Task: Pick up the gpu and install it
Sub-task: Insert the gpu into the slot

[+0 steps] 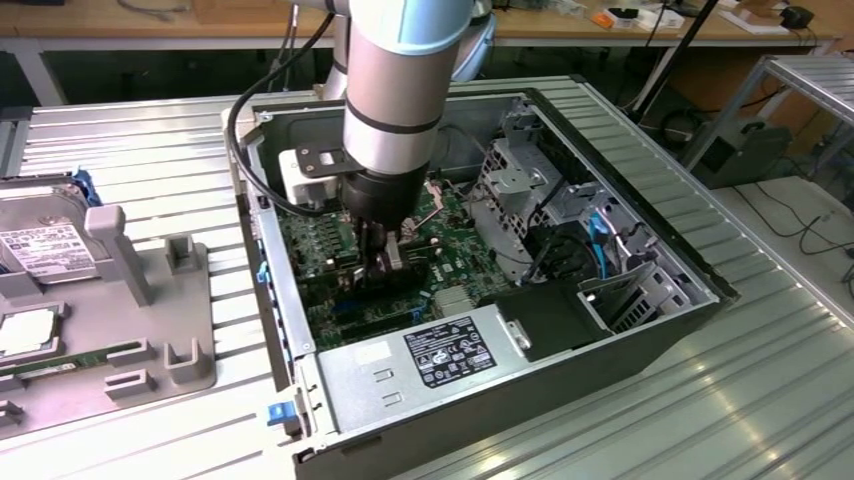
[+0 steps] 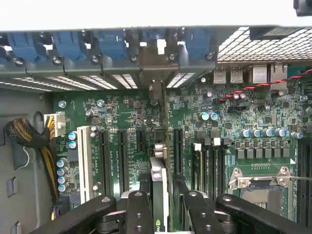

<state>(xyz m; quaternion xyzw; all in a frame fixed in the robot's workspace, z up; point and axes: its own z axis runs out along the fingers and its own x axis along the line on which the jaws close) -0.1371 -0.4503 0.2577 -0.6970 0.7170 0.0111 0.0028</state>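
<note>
Gpu (image 2: 159,195) (edge-on) amid motherboard (image 2: 122,122) slots, gripper (image 2: 160,204) clamped.

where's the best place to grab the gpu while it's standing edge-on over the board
By its top edge, from straight above, as the tool is doing now: its fingers sit on the two flat faces of the gpu. The card stands upright and thin over the motherboard, with slots close on both sides, so the upper edge looks like the only free part.

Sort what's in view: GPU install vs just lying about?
Job:
gripper, shut on the gpu
motherboard
PC case

Lying about:
hard drive
memory stick
grey tray
</note>
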